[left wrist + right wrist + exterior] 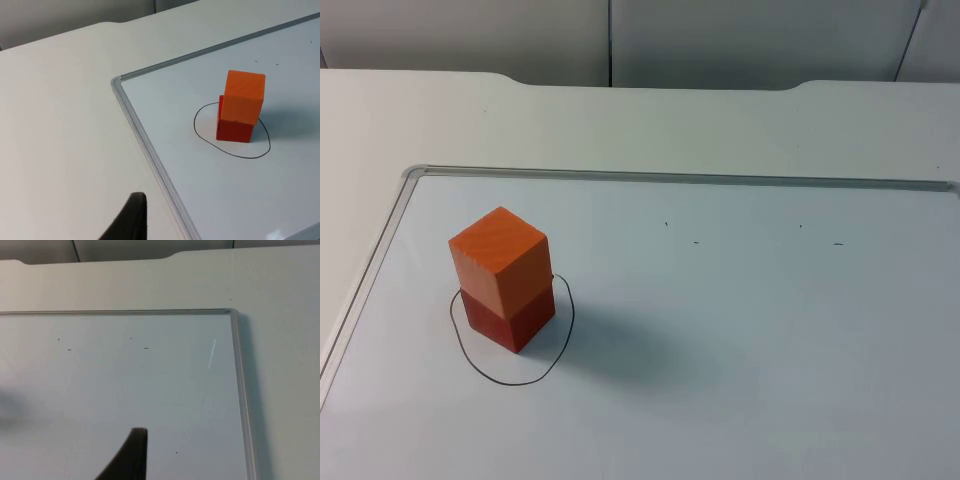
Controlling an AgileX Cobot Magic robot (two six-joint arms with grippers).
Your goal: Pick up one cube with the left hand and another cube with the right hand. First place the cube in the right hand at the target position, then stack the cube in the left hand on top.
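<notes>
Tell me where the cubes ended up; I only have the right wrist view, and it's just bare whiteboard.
Observer: They're stacked, with the orange cube on the red cube.
Operator: Inside the target?
Observer: Yes. The red cube stands within the drawn circle, near the whiteboard's left frame.
Operator: Squarely stacked?
Observer: Not quite. In the left wrist view the orange cube sits offset, overhanging one side of the red cube.

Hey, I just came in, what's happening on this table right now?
Nothing is being handled at the moment. An orange cube sits stacked on a red cube, slightly twisted against it, inside a pen-drawn ring on the whiteboard. Both arms are pulled back: the left gripper hangs over the table beside the board, the right gripper over the board's open right part.
</notes>
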